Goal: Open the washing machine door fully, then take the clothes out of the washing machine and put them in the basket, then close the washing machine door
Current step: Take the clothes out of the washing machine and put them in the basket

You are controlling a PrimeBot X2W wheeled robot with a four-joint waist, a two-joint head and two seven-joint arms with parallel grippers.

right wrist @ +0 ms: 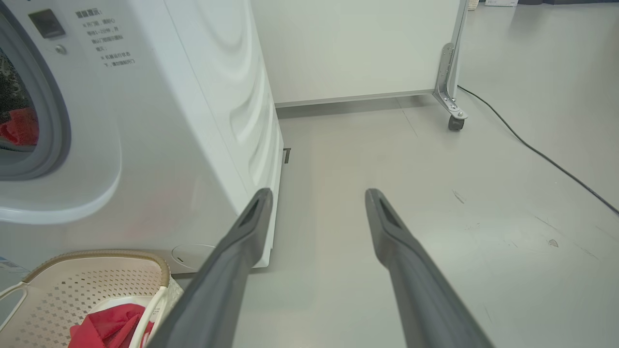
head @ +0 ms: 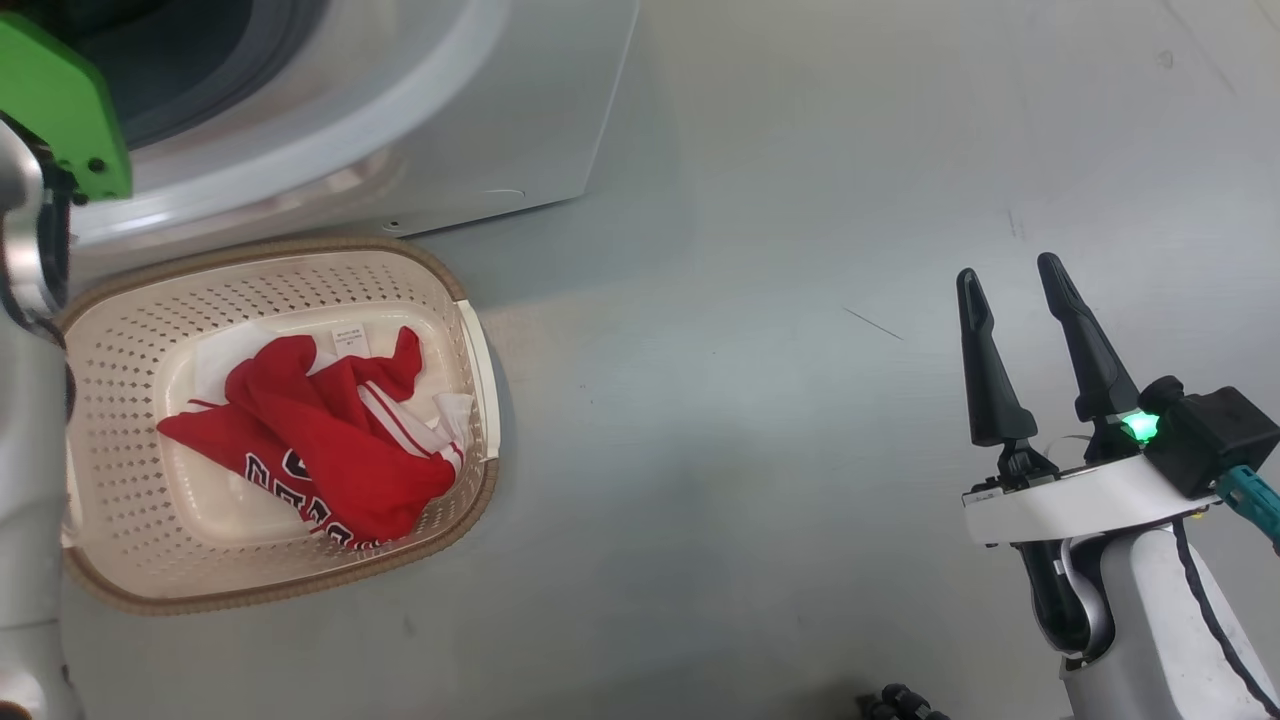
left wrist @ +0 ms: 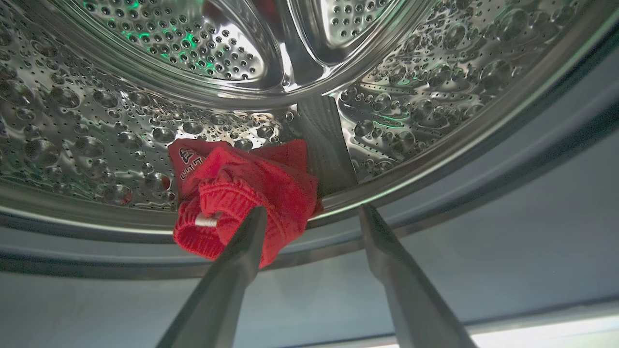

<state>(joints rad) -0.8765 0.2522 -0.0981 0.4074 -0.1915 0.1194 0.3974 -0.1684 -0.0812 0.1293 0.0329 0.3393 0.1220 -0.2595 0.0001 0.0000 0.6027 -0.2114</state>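
Underfoot, pale grey flooring (head: 760, 450) runs beneath everything, lightly scuffed, with a thin black cable (right wrist: 532, 150) trailing across it past a white panel (right wrist: 358, 48) standing on a castor. A big white front-loading washing machine (right wrist: 193, 145) stands at the left of the right wrist view. Just in front of it on the floor sits a small cream perforated plastic basket (head: 130, 420) with a brown woven rim. A crumpled bright red garment with white striped trim and dark lettering (head: 330, 440) lies in the bottom of the basket, its white label facing up. A second red garment (left wrist: 242, 188), bunched with a ribbed hem showing, rests at the front lip of the dimpled steel drum (left wrist: 96, 121), beside the drum's ridged paddle. The left gripper (left wrist: 312, 209) reaches into the machine's mouth with its jaws spread wide and nothing between them. One of its fingers (left wrist: 242, 241) crosses in front of that garment's hem, though whether it touches the fabric is unclear. The right gripper (head: 1009, 268) hangs above bare floor, well apart from the basket and to the right of the machine. Its jaws are also parted and empty, and a green light glows at its base.
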